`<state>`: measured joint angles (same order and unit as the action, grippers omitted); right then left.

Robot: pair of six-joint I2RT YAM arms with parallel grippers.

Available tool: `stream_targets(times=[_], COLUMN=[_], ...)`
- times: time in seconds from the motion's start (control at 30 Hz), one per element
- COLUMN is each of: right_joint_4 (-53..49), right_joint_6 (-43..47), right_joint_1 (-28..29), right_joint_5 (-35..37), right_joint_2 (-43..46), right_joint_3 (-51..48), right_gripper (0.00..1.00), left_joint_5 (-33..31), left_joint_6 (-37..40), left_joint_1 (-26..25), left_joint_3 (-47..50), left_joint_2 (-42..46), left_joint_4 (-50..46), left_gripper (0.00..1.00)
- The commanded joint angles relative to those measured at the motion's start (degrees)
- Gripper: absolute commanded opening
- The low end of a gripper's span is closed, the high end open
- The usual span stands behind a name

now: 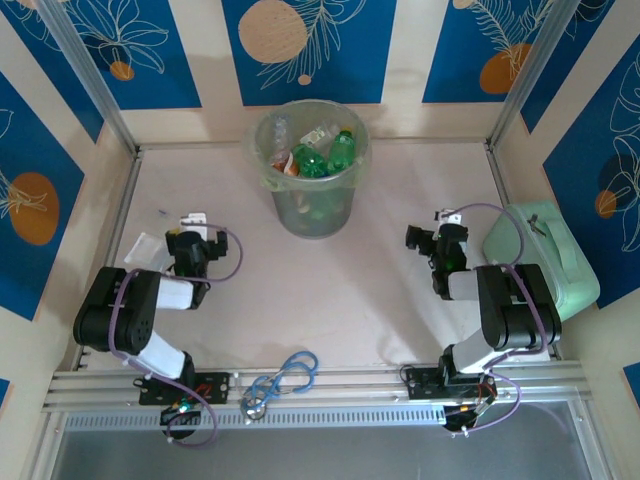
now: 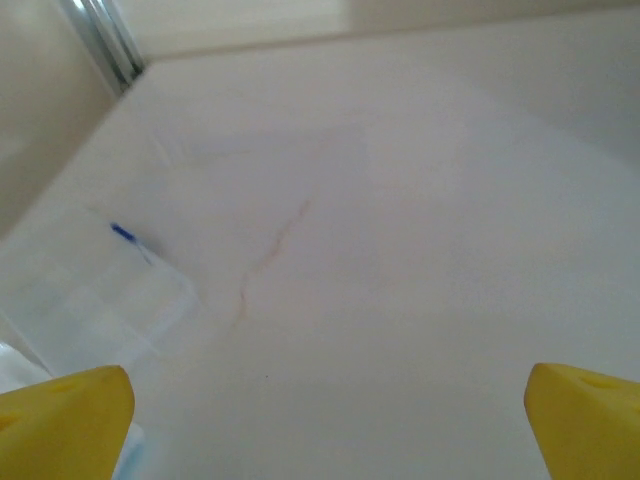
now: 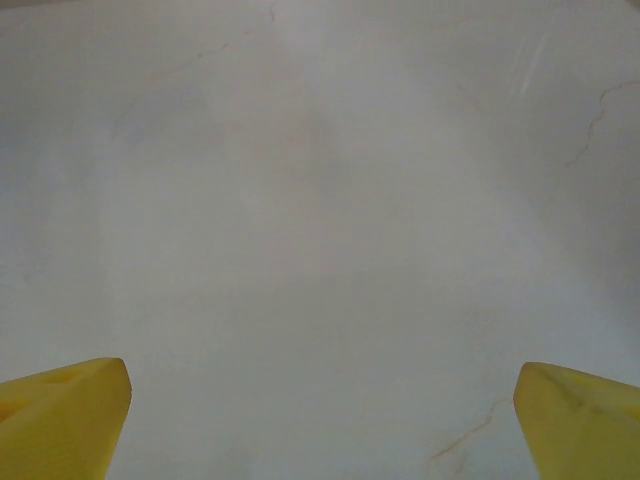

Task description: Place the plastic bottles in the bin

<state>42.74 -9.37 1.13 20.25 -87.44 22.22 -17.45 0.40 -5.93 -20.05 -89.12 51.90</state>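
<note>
Top external view: the bin is standing at the far middle of the table, with the bottles (green, clear, one orange-red) lying piled inside it. The left gripper is hovering near-left of the bin, well apart from it, jaws spread wide and gripping nothing. The right gripper is hovering near-right of the bin, equally spread and empty. Table surface is stretching between each gripper and the bin. A clear plastic sheet is lying on the side of the left gripper away from the bin. A mint case is resting right of the bin, beyond the right arm. A looped cable is lying at the near rail, in front of the bin. Left wrist view: yellow fingertips are flanking table and the sheet, with a small blue thing lying beside it. Right wrist view: the fingertips are flanking faintly veined table.
</note>
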Motion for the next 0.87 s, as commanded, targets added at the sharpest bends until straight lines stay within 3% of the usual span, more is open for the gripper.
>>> stream_targets(times=[0.0, 0.57, 0.7, 0.83], right_joint_4=[5.5, 5.7, 4.2, 5.8], right_joint_6=[0.4, 1.3, 0.7, 1.3], right_joint_1=[-0.3, 0.9, -0.4, 0.3], right_joint_5=[-5.6, -3.8, -6.8, -5.9], right_joint_2=[0.5, 0.3, 0.3, 0.4], right_joint_3=[0.3, 0.5, 1.2, 0.3], right_gripper=[0.99, 0.99, 0.99, 0.99], left_joint_5=[5.2, 5.6, 13.1, 13.8], left_joint_6=[-0.4, 0.2, 2.8, 3.0], left_joint_1=[1.7, 1.3, 1.3, 1.4], left_joint_3=[0.6, 0.1, -1.4, -1.3], left_joint_2=[-1.0, -0.6, -0.6, -0.5], left_joint_4=[6.8, 5.1, 2.1, 2.2], left_gripper=[1.00, 1.00, 1.00, 1.00])
